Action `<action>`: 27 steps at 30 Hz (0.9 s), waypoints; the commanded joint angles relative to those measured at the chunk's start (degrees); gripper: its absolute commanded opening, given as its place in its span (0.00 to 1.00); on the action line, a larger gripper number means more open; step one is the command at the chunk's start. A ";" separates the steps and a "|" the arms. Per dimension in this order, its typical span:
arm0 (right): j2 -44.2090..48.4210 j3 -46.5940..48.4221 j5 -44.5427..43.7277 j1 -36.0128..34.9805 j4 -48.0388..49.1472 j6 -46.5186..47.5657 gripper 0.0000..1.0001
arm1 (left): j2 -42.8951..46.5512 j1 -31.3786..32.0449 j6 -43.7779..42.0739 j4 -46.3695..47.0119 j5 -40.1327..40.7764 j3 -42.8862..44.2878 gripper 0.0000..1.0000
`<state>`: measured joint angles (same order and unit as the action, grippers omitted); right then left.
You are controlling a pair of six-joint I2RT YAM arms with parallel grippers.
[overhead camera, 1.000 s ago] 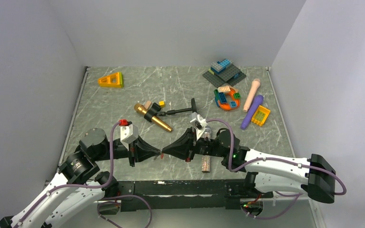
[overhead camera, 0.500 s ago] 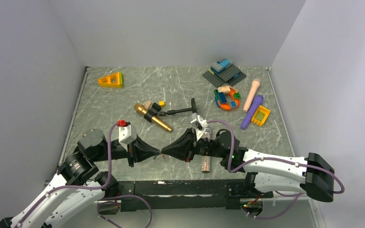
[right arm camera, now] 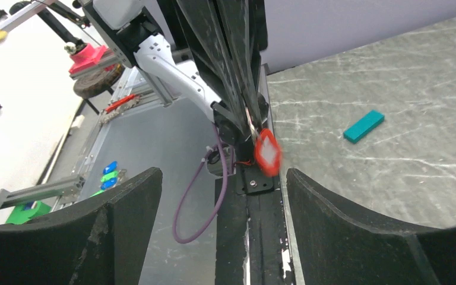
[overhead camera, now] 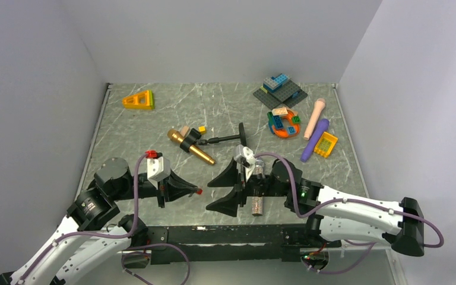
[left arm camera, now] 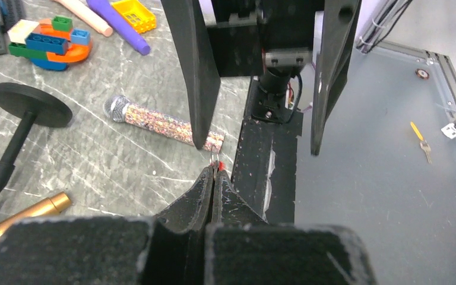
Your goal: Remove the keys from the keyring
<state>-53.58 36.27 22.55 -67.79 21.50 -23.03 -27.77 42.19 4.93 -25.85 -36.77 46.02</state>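
1. Broadly, the counter (overhead camera: 154,124) is a grey marbled top. The work sits near the middle of its near edge, where both arms reach without stretching. Toy bricks (overhead camera: 283,123) lie toward the far right corner, out of the way.
2. The right gripper (overhead camera: 208,196) is held high by the near edge, pointing left, with its two fingers spread wide. It is probably opened this way to take a fresh bite at whatever hangs off the ring.
3. The left gripper (overhead camera: 195,191) points right, facing it, with its fingers pressed together on the keyring. It seems to act as the fixed anchor, so the other side can pull or twist.
4. A beaded microphone (overhead camera: 256,205) lies under the right wrist at the near edge. A gold microphone (overhead camera: 193,148) and a black stand (overhead camera: 228,139) lie toward the centre, apart from the work.
5. The keyring (left arm camera: 215,159) pokes out of the left fingertips, just in front of the gap between the spread right fingers.
6. A red tag (right arm camera: 267,151) hangs from it. Whether any key is on the ring is too small to tell.
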 commanded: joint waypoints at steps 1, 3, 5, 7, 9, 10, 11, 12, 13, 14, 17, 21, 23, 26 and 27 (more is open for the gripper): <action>1.37 8.22 -2.47 -0.28 -13.44 7.40 0.81 | -1.25 -0.26 -2.97 -2.84 -3.61 2.26 0.00; 0.71 10.80 -3.68 -0.32 -17.14 9.43 0.81 | -1.66 -0.25 -3.59 -3.87 -4.38 2.49 0.00; -0.03 13.01 -5.03 -0.36 -19.94 11.29 0.81 | -1.87 -0.27 -4.14 -4.49 -4.92 2.54 0.00; -1.15 14.79 -5.66 -0.49 -21.94 12.83 0.79 | -1.65 -0.21 -4.12 -4.62 -4.99 2.39 0.00; -2.66 16.36 -5.76 -0.67 -24.23 14.45 0.77 | -1.38 -0.21 -3.77 -4.37 -4.73 2.12 0.00; -3.28 16.78 -5.78 -0.80 -24.88 15.45 0.75 | -1.17 -0.21 -3.55 -4.04 -4.83 1.94 0.00; -3.77 17.07 -5.71 -0.85 -25.27 16.14 0.73 | -1.08 -0.26 -3.40 -3.93 -5.03 1.89 0.00; -4.21 17.33 -5.49 -0.93 -25.48 16.69 0.71 | -0.94 -0.25 -3.23 -3.90 -5.17 1.82 0.00; -4.72 17.65 -5.23 -0.98 -25.84 17.22 0.70 | -0.95 -0.20 -3.16 -3.80 -5.32 1.81 0.00; -5.20 17.87 -5.15 -1.05 -26.17 17.76 0.68 | -0.96 -0.20 -3.11 -3.96 -5.46 1.87 0.00; -6.02 18.35 -4.29 -1.12 -26.30 18.65 0.63 | -0.96 -0.21 -3.10 -4.06 -5.59 1.81 0.00; -6.53 18.74 -3.60 -1.12 -25.81 19.06 0.57 | -0.79 -0.20 -2.99 -3.60 -5.76 1.27 0.00; -6.69 18.83 -3.17 -1.20 -25.49 19.15 0.56 | -0.88 -0.26 -2.98 -3.65 -5.97 1.18 0.00; -6.67 18.84 -2.84 -1.29 -25.17 19.29 0.56 | -0.85 -0.26 -3.00 -3.77 -6.17 1.05 0.00; -6.68 18.90 -2.76 -1.29 -25.14 19.36 0.56 | -0.86 -0.23 -3.02 -3.70 -6.28 1.08 0.00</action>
<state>-60.45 52.18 18.55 -68.73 -5.19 -5.19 -28.97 42.17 2.35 -30.89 -41.21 46.30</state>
